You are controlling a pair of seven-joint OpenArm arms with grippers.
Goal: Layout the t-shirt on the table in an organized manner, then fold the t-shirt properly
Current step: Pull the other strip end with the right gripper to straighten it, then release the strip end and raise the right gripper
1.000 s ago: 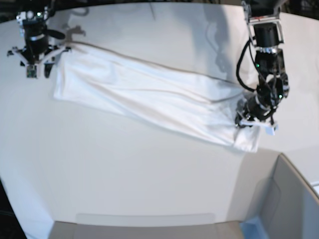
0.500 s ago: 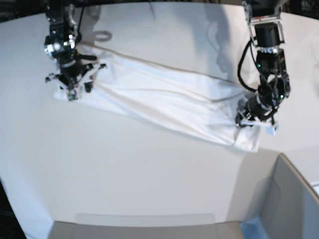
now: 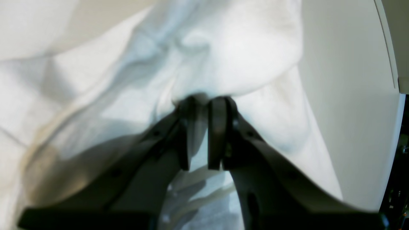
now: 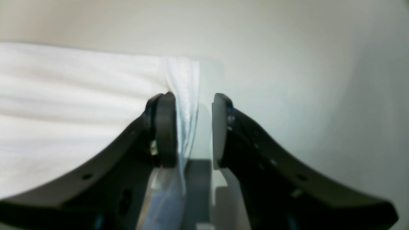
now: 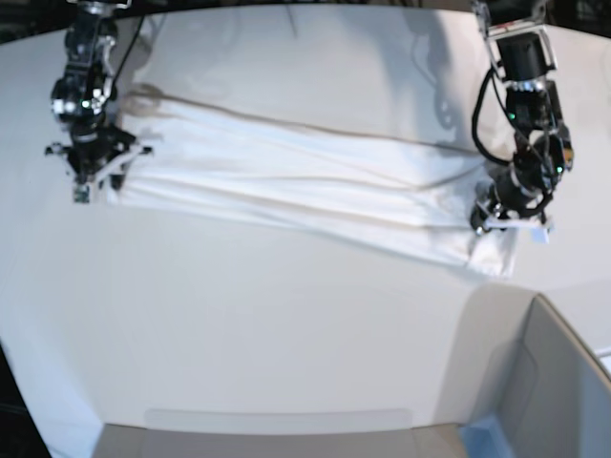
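T-shirt lay stretched across counter, long band running 10 o'clock to 4 o'clock in base view, plain side up, print not visible. Left hand clamped on bunched cloth at 4 o'clock end, cloth lifted slightly. Right hand at 10 o'clock end, fingers apart, hem edge between them, not pinched. Step, as judged: layout, pulling shirt taut; folding not begun. Next move calls for right hand to pinch hem, then spread shirt flat; ridges run along its length.
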